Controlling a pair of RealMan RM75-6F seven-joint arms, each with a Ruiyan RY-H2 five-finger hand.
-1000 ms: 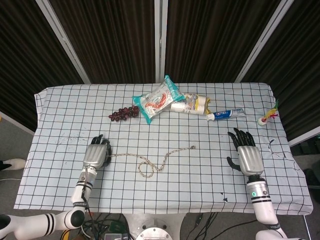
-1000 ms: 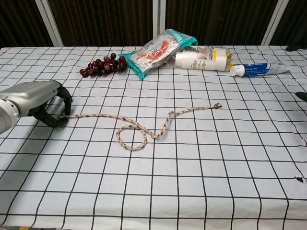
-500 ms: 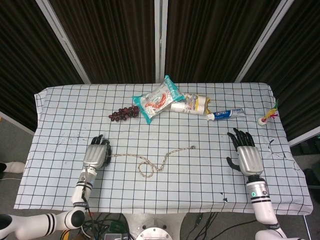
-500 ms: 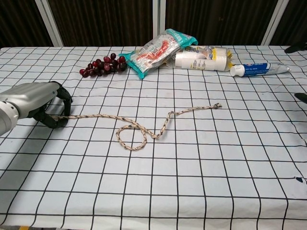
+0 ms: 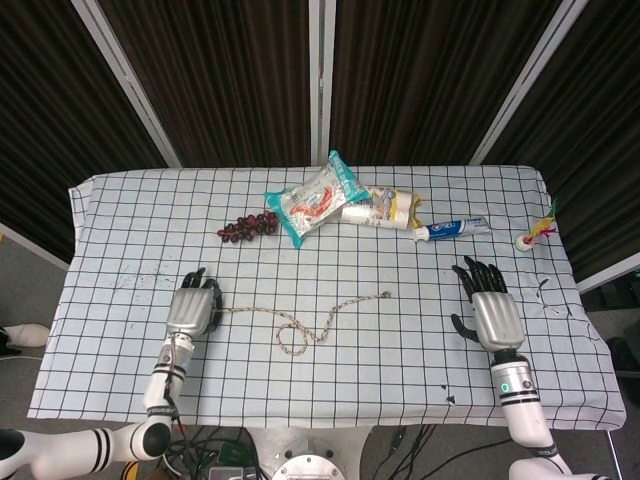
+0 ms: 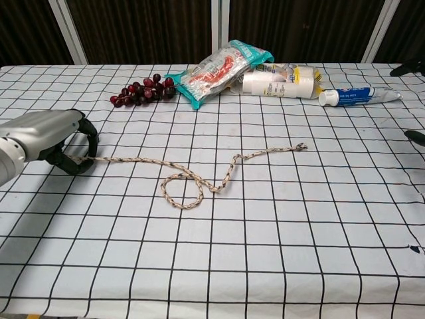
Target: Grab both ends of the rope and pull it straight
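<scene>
We are holding 1 end of the rope (image 6: 192,179) in our left hand (image 5: 193,307), whose fingers are curling down around that end against the checked tablecloth (image 6: 279,252). From the chest view the rope is emerging directly from under those fingers. Our right hand (image 5: 493,312) is hovering palm-down above the table, fingers spread apart and holding nothing, well apart from the free end of the rope (image 5: 386,294), which is resting to that hand's left and slightly beyond it.

Risk 1: the left-hand grip is looking shallow, so a pull may be drawing the end out from under the fingers. Risk 2: the loop (image 6: 180,189) near mid-length may be tightening into a knot under tension instead of opening. Risk 3: the free end is thin and lying flat on the cloth, so the right hand may be pinching cloth or missing it.

The rope is a thin, braided, tan cord. It is running straight from the left hand toward the right, forming 1 closed loop, then rising in a wavy line to a frayed tip.

Beyond both hands, grapes (image 5: 248,227), a snack bag (image 5: 313,198), a white pack (image 5: 385,208) and a toothpaste tube (image 5: 450,230) are lying near the far edge.
</scene>
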